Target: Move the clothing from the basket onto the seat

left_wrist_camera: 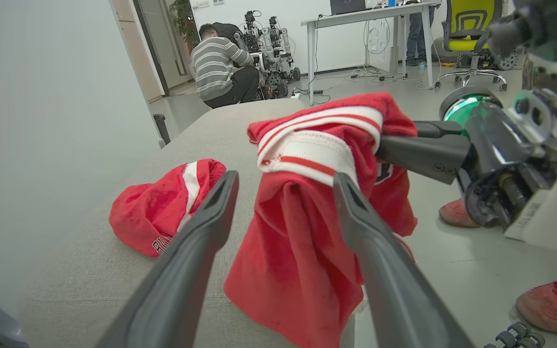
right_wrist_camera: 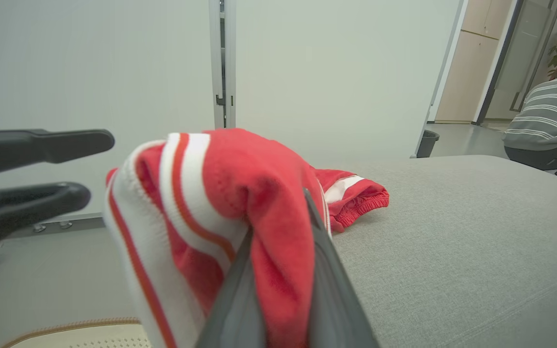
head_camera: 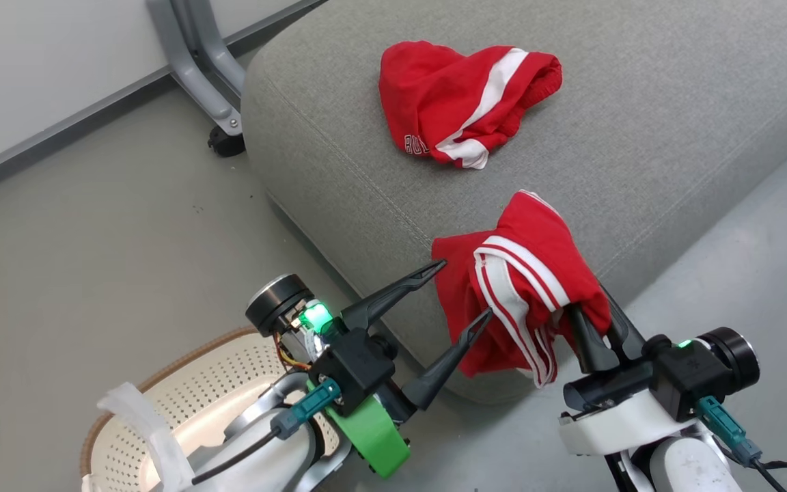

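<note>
A: The first garment [head_camera: 465, 102]?
B: Red, white-striped, crumpled on the grey seat [head_camera: 639, 137], well back from its front edge.
A: The second garment [head_camera: 516, 287]?
B: Bunched, hanging at the seat's front edge from the jaws of the right gripper [head_camera: 588, 307].
A: The basket [head_camera: 182, 362]?
B: Cream, perforated, brown-rimmed, on the floor [head_camera: 93, 239] near the seat.

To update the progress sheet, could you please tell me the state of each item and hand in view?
Far garment: lying crumpled on the seat, free.
Near garment: gripped by the right hand, hanging at the seat's front edge.
Basket: on the floor, no clothing in its visible part.
Left hand: open, empty, beside the near garment.
Right hand: shut on the near garment.
</note>
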{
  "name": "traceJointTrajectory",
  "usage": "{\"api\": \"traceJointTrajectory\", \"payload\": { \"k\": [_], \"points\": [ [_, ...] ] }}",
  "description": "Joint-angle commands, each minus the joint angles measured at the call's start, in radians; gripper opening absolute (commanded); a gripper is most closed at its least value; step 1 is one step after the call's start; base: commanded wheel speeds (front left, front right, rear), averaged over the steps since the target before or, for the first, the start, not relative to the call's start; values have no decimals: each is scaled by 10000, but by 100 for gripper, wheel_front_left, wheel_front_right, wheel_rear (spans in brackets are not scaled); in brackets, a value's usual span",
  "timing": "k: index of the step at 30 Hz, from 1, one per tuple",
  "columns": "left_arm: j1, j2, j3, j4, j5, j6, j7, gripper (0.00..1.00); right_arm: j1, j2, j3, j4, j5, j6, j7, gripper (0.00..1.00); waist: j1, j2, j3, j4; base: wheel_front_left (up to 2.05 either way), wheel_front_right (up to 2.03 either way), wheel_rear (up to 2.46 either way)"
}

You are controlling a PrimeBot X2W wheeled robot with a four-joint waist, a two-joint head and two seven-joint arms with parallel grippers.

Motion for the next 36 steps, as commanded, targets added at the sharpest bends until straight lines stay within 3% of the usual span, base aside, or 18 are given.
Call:
{"api": "traceJointTrajectory", "payload": {
  "k": [1, 8, 16, 29, 36],
  "points": [
    [-134, 91, -5, -38, -91, -17, -11, 100, 78, 19, -38, -131, 61, -7, -30, 0, 0, 0, 312, -218, 0, 0, 0],
    [-199, 424, 31, -359, -26, 93, 227, 100, -397, 14, -559, -523, 1006, -8, -30, 0, 0, 0, 972, -210, 0, 0, 0],
    [-671, 1020, 14, -1296, 162, -9, 748, 100, -2538, 19, -2017, -1023, 2308, -7, -30, 0, 0, 0, 2599, 686, 0, 0, 0],
    [-1899, 2061, 52, -2702, 366, -177, 1295, 100, -8064, 10, -3982, 324, 1085, -7, -30, 0, 0, 0, 5392, 1615, 0, 0, 0],
    [-2172, 2346, 126, -2934, 306, -191, 1235, 100, -9665, -352, -5194, 1246, 541, -8, -30, 0, 0, 0, 6137, 1909, 0, 0, 0]
  ]
}}
